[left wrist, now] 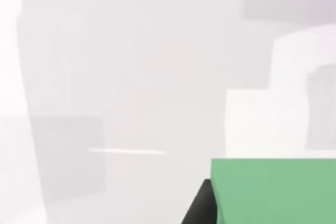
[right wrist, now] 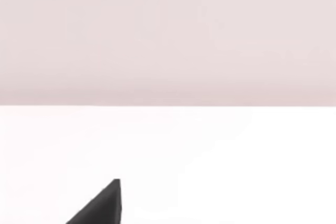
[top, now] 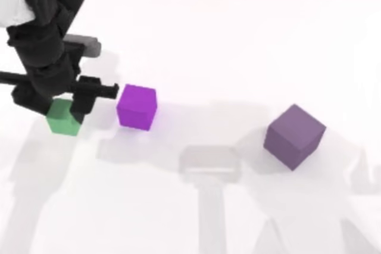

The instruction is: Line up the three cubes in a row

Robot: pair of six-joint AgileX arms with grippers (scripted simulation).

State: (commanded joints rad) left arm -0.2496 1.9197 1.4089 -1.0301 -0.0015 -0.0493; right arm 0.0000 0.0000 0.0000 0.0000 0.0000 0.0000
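- My left gripper (top: 66, 106) sat at the left of the top view, low over the green cube (top: 61, 118), with the dark fingers straddling it. The left wrist view showed the same cube (left wrist: 275, 191) filling its lower right corner, with a dark finger (left wrist: 202, 205) against its edge.
- I could not tell whether the fingers were clamped on the cube or only standing around it — the arm hid the contact from above, and the wrist view caught just one finger.
- The magenta cube (top: 137, 106) rested just right of the gripper, close to one fingertip. The greyish-purple cube (top: 295, 135) lay well apart toward the right of the frame, turned at an angle to the others.
- My right arm did not show in the top view; its wrist view held only a dark finger tip (right wrist: 102, 205) over the bare white table (right wrist: 220, 150).
- Risks as I judged them: any sideways move could knock the magenta cube out of place, being so near the finger. If the hold on the green cube was shallow, it could slip or twist on release. The far cube's rotation could also leave the row crooked.
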